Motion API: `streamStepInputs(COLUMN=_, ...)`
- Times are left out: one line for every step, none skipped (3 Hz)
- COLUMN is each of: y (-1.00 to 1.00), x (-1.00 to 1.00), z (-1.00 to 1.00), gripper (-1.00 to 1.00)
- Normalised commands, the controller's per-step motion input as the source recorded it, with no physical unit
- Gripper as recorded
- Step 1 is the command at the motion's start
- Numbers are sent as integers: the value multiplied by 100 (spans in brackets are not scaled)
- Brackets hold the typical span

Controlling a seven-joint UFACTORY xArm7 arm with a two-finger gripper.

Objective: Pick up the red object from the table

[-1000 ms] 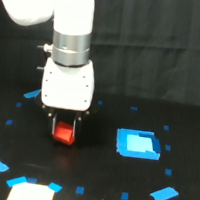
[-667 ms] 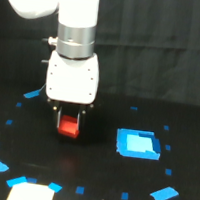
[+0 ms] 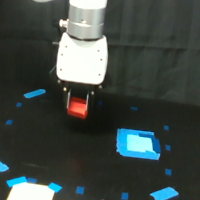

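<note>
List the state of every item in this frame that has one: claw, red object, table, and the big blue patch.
claw: shut on the red object, raised above the table.
red object: held between the claw's fingers, apparently off the surface.
table: black, dotted with blue tape marks.
large blue patch: lying flat on the table, apart from the claw.

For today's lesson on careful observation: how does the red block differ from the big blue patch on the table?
The red block is a chunky solid; the big blue patch looks flat. The block sits between the gripper's fingers and appears lifted above the table; the patch lies on the table. The block looks smaller than the patch. Both are brightly coloured against the black surface.
</note>
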Motion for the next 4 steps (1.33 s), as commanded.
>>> streamStepInputs(y=-1, x=-38, z=100, gripper=-54)
streamStepInputs(y=47, x=-45, z=100, gripper=-55)
streamStepInputs(y=-56, x=-24, z=100, gripper=-100)
streamStepInputs(y=55, x=-12, z=100, gripper=-100)
